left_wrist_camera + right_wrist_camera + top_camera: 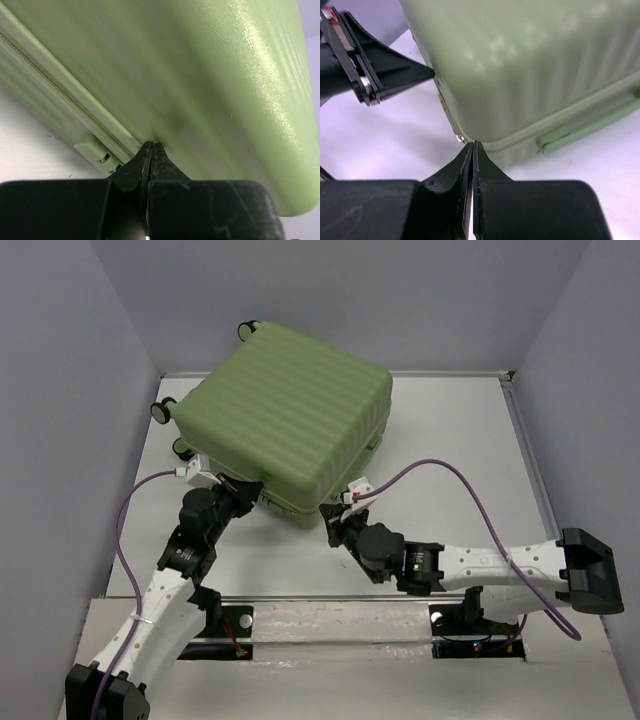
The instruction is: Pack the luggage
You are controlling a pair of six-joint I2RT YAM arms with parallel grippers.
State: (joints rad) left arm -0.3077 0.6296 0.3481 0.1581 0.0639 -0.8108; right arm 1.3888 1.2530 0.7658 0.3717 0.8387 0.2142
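The suitcase (285, 415) is laid shut on the table (450, 430), toward the back left. The left gripper (150, 146) and right gripper (473, 144) are held at its near edge, both pinched closed on nothing (tips by the seam). The closing step seems to be in hand; next, the zipper (60, 107) would need to be grabbed and pulled.

A white table (455, 440) lies between pale lavender walls (60, 380); a silvery strip (330, 622) runs along its near edge.

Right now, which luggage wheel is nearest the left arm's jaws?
The near-left wheel, lowest in the top view on the luggage; the other two wheels sit farther back.
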